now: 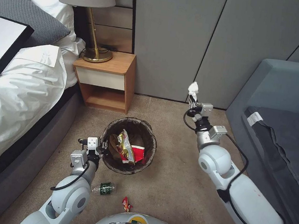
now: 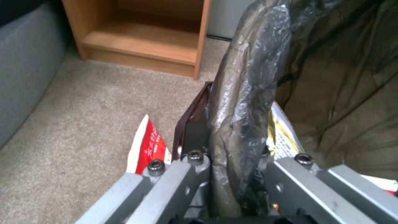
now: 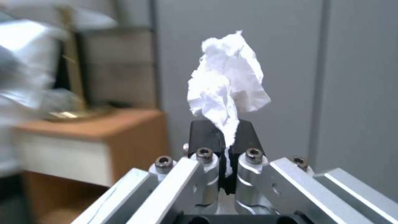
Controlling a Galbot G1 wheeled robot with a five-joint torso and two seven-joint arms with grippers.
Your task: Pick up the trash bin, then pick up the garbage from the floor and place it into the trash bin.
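Right gripper (image 3: 226,146) pinched only the tissue (image 3: 228,81)'s tail, well off the bin (image 1: 128,145) that left gripper (image 1: 101,147) clamped; it might slip

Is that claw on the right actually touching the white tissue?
Touching. In the right wrist view the right gripper has its black fingers shut on the tail of the tissue wad, which sticks up above them.

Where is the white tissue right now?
The white tissue wad is pinched in the right gripper, raised in front of the grey wall, to the right of and beyond the trash bin.
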